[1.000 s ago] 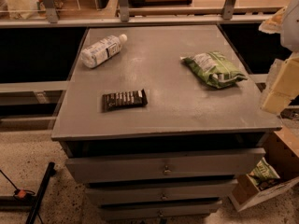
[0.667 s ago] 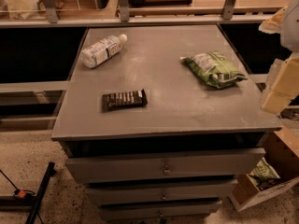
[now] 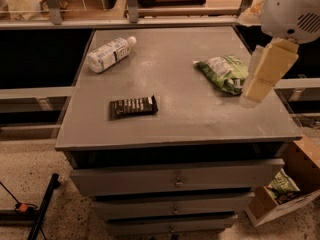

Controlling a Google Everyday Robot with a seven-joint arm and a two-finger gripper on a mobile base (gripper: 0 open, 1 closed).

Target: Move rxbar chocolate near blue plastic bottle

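Observation:
The rxbar chocolate [image 3: 133, 106], a flat dark wrapped bar with white lettering, lies on the grey cabinet top [image 3: 175, 119] at the front left of centre. The blue plastic bottle [image 3: 108, 54], clear with a white cap and a pale label, lies on its side at the back left. My gripper [image 3: 252, 91], cream-coloured below a white arm housing, hangs over the right side of the top, just right of the green bag and far from the bar. It holds nothing that I can see.
A green crinkly snack bag [image 3: 223, 73] lies at the right of the top, partly behind the gripper. Drawers [image 3: 176, 181] run below the front edge. A cardboard box [image 3: 285, 194] with a snack bag stands on the floor at the right. A railing runs behind the cabinet.
My gripper and arm have moved left from the right edge, in over the top beside the green bag. The bar, bottle and bag have not moved.

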